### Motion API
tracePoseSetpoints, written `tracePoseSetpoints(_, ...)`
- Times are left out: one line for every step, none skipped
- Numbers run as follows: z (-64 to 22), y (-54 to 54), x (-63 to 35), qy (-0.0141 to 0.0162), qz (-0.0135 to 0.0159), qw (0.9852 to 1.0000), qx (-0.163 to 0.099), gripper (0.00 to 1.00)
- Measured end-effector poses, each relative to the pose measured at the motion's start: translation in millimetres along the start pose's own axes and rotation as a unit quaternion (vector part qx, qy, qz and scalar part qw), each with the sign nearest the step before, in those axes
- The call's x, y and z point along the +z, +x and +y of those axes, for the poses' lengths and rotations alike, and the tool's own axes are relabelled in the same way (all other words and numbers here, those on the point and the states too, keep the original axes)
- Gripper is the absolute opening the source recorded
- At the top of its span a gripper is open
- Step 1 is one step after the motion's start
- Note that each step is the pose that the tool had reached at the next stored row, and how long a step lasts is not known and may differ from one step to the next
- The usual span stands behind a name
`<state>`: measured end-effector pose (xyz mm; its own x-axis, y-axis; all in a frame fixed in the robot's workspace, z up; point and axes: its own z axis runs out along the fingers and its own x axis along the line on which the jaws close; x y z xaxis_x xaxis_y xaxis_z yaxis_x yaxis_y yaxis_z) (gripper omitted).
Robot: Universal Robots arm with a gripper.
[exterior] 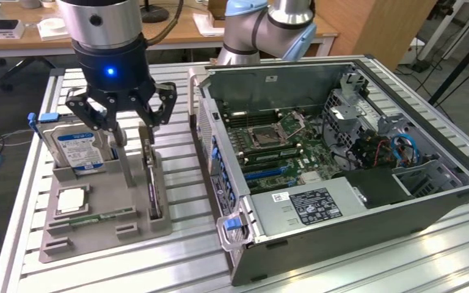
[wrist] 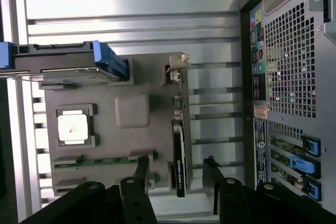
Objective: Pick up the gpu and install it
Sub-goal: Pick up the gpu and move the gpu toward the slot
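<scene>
Approach phase of pick, judged: black gripper with fingers spread wide, thin green-and-black gpu card standing on edge in grey plastic holder between and just beyond them, untouched; closing calls for pads squared to its flat faces.

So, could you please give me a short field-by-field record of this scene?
gripper: open, poised over the gpu, one of its fingers to each side, nothing held
gpu: standing on edge in the grey holder
hard drive: upright in the same holder, toward the exterior view's left
computer case: side open, on the exterior view's right
</scene>
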<state>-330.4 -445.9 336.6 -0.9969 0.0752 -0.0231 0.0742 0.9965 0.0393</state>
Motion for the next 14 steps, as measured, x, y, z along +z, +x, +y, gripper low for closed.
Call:
tracePoseSetpoints(0.0,-1.5,0.9,0.0000,0.0003,1.0000,0.000,0.53)
tracePoseSetpoints(0.0,-2.9,1.9,0.0001,0.0005,1.0000,0.000,0.53)
tracePoseSetpoints(-0.2,-4.0,3.0,0.0001,0.0007,1.0000,0.000,0.53)
tracePoseSetpoints(-0.4,-4.8,4.3,0.0001,0.0007,1.0000,0.000,0.53)
tracePoseSetpoints(-0.8,-5.1,5.7,0.0000,0.0008,1.0000,0.000,0.53)
tracePoseSetpoints(-1.4,-5.2,7.1,0.0001,0.0008,1.0000,0.000,0.53)
tracePoseSetpoints(-2.1,-5.2,8.6,0.0001,0.0009,1.0000,0.000,0.53)
tracePoseSetpoints(-2.9,-5.3,10.0,0.0001,0.0008,1.0000,0.000,0.53)
tracePoseSetpoints(-3.8,-5.3,11.2,0.0001,0.0009,1.0000,0.000,0.53)
tracePoseSetpoints(-4.8,-5.3,12.5,0.0002,0.0009,1.0000,0.000,0.53)
tracePoseSetpoints(-5.8,-5.3,13.9,0.0001,0.0009,1.0000,0.000,0.53)
tracePoseSetpoints(-8.1,-5.5,16.9,0.0000,0.0007,1.0000,0.000,0.53)
tracePoseSetpoints(-9.4,-5.5,18.7,0.0000,0.0007,1.0000,0.000,0.53)
tracePoseSetpoints(-10.4,-5.6,20.4,0.0000,0.0008,1.0000,0.000,0.53)
